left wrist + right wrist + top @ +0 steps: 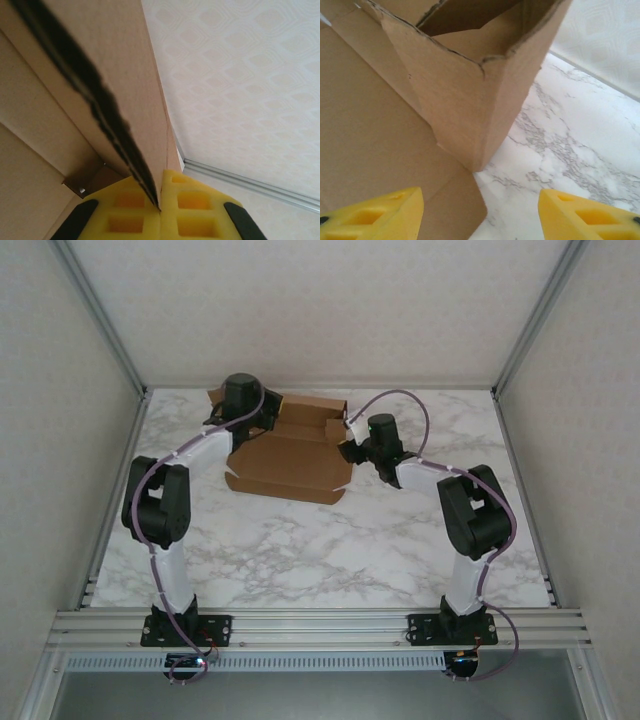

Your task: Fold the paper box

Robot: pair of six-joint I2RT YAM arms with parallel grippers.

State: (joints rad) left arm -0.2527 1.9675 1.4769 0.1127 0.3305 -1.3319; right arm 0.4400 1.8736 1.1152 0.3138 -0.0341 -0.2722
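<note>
Main risk, I reckon: my pinch lets go. My left gripper has its pads pressed together on the thin edge of an upright panel of the paper box. The bite looks shallow, just the top strip of cardboard. If I pull or rotate too hard the panel prob. slides out, or creases off its score line instead of folding along it.

2nd risk: the whole sheet skates. The base lies flat on smooth marble table w/ nothing weighing it down. One-sided force from the middle of the box's far panel, where my left gripper sits, could swing the box round rather than fold it.

3rd: my right gripper is wide apart at the box's right edge. Its yellow fingertips straddle the spot where the flat base meets bare table, and they touch nothing that I can see. Straight ahead of it stands a raised corner, partly folded, seam not closed at the top. If I drive fwd w/o lining up, a finger could push that corner inward or flatten it, undoing the fold.

Also the two arms reach in from opposite sides of the box. If both pull at once the card may buckle in the middle.

So: left = clamped on the box's panel; right = spread, holding nothing. Box sits between both grippers, most of the bare table on its near side.
</note>
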